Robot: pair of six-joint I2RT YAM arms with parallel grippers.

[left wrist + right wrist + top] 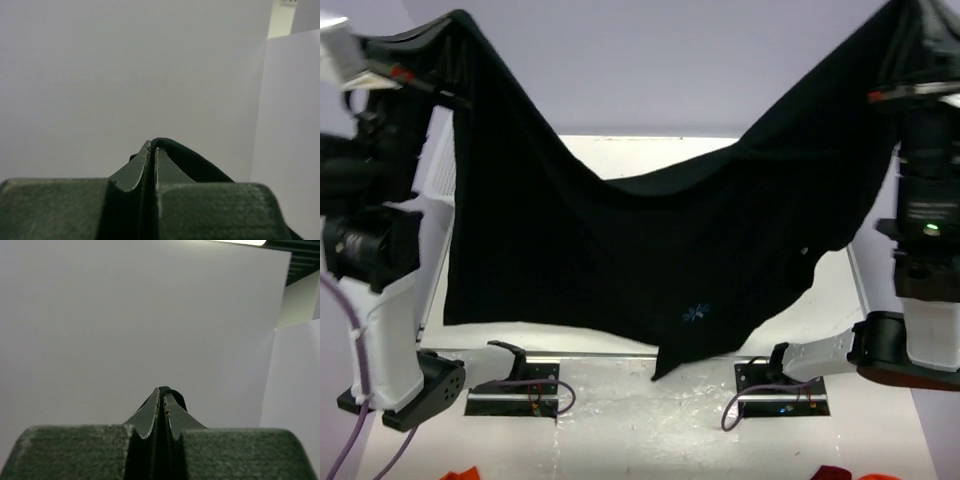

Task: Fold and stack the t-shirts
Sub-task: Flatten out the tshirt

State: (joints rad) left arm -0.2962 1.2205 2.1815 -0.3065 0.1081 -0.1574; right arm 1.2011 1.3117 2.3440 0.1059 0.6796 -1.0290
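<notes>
Shirt point(620, 260) hangs spread above the table point(640, 420), long axis left-right, sagging mid-span. Left gripper point(152, 148) and right gripper point(161, 391) are each clamped on a top corner, roughly level. Laying it flat likely needs both.

Robotics lab test cell: plain white backdrop panels point(125, 330) stand behind a white table point(650, 430) carrying bolted arm bases point(515, 385) and cabling point(566, 397).

The hanging t-shirt point(620, 260) hides most of the table's point(655, 150) middle, and the shirt's right upper corner runs off the top view. A blue mark point(696, 313) on the cloth (stitched or printed) is too small to tell. Red things point(463, 473) are cut off at the bottom.
</notes>
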